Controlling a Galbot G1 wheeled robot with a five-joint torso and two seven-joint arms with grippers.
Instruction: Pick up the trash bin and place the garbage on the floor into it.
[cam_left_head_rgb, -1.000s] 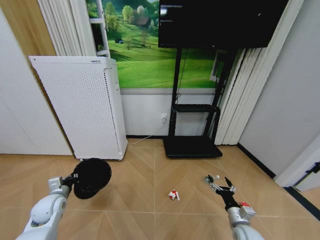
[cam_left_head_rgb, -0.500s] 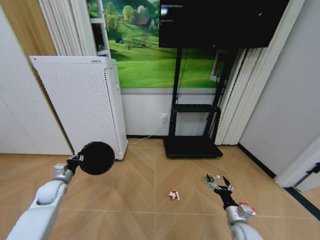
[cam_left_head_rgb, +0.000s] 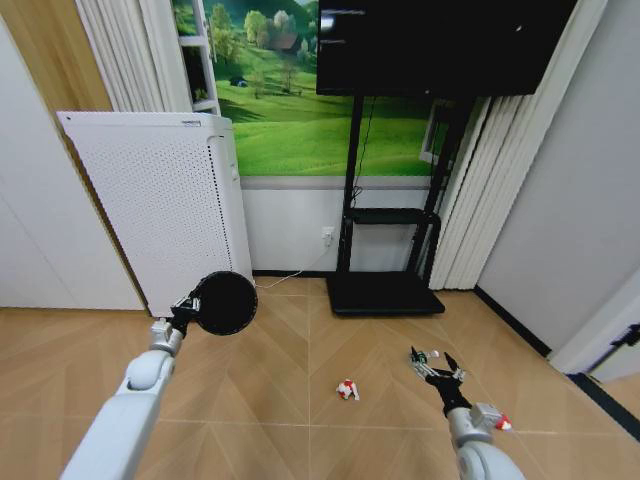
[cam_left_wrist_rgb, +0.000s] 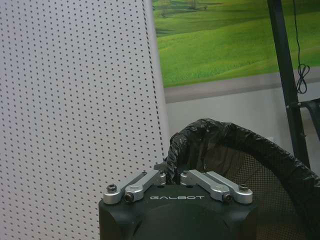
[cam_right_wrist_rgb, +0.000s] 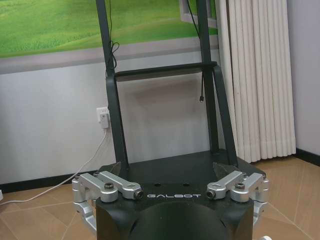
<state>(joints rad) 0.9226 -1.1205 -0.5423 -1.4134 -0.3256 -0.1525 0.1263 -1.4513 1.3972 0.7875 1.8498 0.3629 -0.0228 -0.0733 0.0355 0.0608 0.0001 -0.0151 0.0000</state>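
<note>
White perforated appliance (cam_left_head_rgb: 165, 210) standing against left wall, crowding lifted trash bin (cam_left_head_rgb: 225, 303) just beside it. Black TV stand (cam_left_head_rgb: 385, 290) blocking floor at back wall. Open wood floor (cam_left_head_rgb: 290, 400) lying between; red-and-white wrapper (cam_left_head_rgb: 347, 390) sitting mid-floor, unobstructed. Curtains (cam_left_head_rgb: 485, 200) hanging at back right.

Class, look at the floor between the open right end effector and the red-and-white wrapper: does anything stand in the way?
Nothing visible does. The right end effector hangs open above bare wooden floor, and the red-and-white wrapper lies apart from it toward the robot's left. The small bottle lies beside the end effector, not between them.
</note>
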